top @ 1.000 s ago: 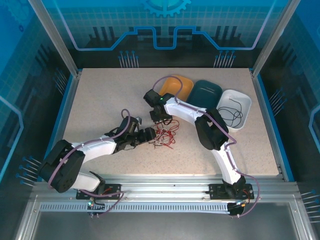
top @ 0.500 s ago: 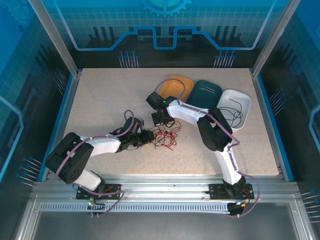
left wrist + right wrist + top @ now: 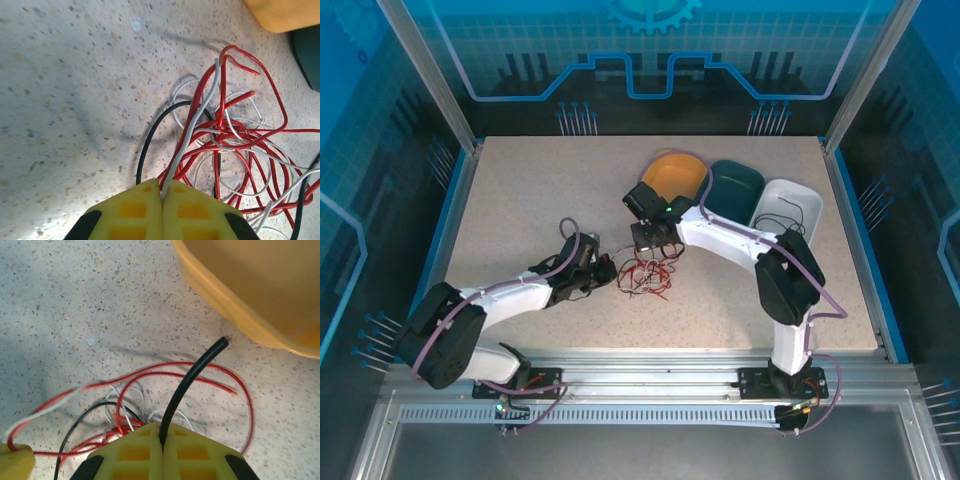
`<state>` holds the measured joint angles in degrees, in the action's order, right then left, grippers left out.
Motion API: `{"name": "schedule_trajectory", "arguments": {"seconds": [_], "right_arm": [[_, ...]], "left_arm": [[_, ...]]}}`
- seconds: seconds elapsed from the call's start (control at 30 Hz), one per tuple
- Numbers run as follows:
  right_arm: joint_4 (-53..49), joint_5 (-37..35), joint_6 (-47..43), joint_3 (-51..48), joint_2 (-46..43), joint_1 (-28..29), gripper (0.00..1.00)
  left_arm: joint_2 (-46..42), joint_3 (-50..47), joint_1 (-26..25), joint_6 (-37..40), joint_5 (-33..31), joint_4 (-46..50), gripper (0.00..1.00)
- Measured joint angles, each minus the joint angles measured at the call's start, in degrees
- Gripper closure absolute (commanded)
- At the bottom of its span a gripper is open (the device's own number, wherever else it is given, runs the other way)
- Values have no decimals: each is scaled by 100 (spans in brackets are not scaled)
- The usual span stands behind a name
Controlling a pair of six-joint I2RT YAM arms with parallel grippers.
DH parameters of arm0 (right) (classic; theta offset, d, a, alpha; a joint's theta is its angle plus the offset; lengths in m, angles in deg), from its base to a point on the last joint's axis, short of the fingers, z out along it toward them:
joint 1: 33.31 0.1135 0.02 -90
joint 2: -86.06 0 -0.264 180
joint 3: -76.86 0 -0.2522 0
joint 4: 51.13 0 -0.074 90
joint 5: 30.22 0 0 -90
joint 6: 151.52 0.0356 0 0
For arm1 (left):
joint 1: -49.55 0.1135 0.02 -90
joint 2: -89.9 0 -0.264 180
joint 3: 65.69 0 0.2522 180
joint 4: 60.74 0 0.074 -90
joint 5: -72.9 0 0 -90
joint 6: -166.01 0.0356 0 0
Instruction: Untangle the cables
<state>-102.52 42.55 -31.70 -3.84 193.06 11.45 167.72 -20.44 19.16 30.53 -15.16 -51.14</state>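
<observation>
Here, top view: the cables [image 3: 645, 277] are lying knotted at the centre of the table [image 3: 540, 200], the left gripper [image 3: 608, 272] meeting them at 9 o'clock and the right gripper [image 3: 650, 247] at 12; one black wire [image 3: 782, 222] is already resting in the white bin [image 3: 805, 200] toward 2 o'clock. Left wrist view: the left gripper [image 3: 162, 192] is pinching a white strand [image 3: 192, 120], pads [image 3: 135, 210] fully together. Right wrist view: the right gripper [image 3: 162, 434] is clamping a black strand [image 3: 192, 375] likewise. Judged progress: early; most strands are awaiting separation.

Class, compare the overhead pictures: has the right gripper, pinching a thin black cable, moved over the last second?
Yes. The right gripper has shifted slightly right, toward the white rectangular tray, staying just below the orange plastic bowl.
</observation>
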Motion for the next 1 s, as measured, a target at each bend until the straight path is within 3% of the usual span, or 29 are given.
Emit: {"name": "schedule_trajectory", "arguments": {"seconds": [0.5, 1.0], "right_arm": [[22, -951, 83, -964, -1405, 94, 100], [11, -1093, -7, -1023, -2354, 94, 100]], "left_arm": [[-1043, 0, 0, 608, -868, 1088, 100], [-1519, -2, 81, 859, -1250, 1786, 100]]}}
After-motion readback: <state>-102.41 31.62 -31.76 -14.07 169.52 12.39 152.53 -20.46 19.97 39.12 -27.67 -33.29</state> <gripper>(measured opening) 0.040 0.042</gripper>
